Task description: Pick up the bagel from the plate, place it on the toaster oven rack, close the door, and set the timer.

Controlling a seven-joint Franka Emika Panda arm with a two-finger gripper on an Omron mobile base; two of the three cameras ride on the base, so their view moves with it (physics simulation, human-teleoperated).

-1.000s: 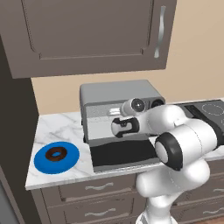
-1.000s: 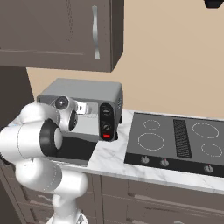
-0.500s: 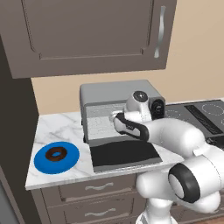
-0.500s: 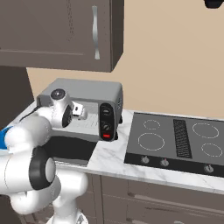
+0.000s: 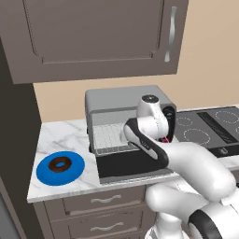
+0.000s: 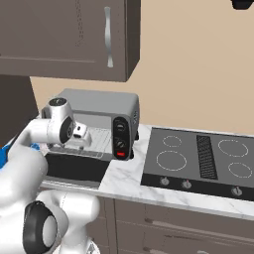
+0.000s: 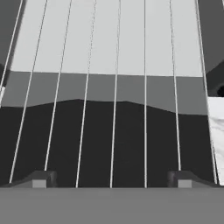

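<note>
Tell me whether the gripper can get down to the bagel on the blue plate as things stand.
Probably yes. The bagel lies uncovered on the plate, nothing standing over it. The gripper, open and empty, is at the toaster oven rack, so the arm must swing left first.

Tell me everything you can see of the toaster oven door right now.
The door hangs fully open, folded down flat in front of the toaster oven and reaching about to the marble counter edge. It is a wide rectangle of dark glass in a thin grey frame. Its hinge edge meets the bottom of the pale cavity, just below the wire rack. The robot's white arm reaches over it without visibly touching it.
</note>
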